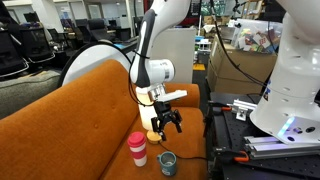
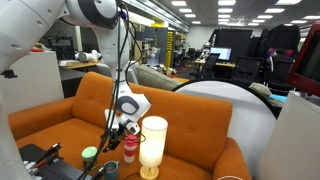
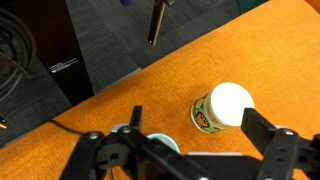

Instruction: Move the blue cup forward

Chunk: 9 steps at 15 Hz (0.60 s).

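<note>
One blue cup (image 1: 168,161), squat and grey-blue. One red tumbler (image 1: 137,148) with a white band, the taller of the pair. Two drinking vessels in all. One cream cylinder lamp (image 2: 152,145), plain in an exterior view. One orange upholstered sofa (image 1: 70,120) carrying all three. One white robot arm (image 1: 150,40), ending in one black claw (image 1: 165,125). Two fingers (image 3: 262,130) on that claw, counted in the wrist view and standing well apart.

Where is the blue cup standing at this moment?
In an exterior view the blue cup stands on the orange sofa, close beside the red tumbler on its picture-right, with the pincer hanging just above.
</note>
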Each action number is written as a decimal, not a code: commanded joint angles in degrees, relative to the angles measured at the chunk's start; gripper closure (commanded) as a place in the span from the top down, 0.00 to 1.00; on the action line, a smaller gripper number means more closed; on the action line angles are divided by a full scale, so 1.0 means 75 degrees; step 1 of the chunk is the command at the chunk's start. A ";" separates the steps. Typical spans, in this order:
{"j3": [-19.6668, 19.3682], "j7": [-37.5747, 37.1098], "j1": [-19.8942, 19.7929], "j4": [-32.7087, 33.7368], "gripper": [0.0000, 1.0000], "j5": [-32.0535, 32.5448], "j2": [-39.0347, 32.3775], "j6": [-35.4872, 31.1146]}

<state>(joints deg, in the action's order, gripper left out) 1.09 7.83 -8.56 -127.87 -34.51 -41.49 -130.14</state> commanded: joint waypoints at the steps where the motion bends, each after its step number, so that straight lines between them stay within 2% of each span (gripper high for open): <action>1: 0.0083 -0.0016 -0.0061 -0.0050 1.00 -0.0018 0.0003 -0.0402; 6: 0.0330 0.0048 -0.0009 -0.0319 1.00 -0.0077 -0.0290 -0.1406; 9: 0.0786 0.0190 -0.0103 -0.0716 1.00 -0.0313 -0.0446 -0.2107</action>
<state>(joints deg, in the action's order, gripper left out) 4.22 7.85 -8.34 -130.47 -34.86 -44.92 -140.80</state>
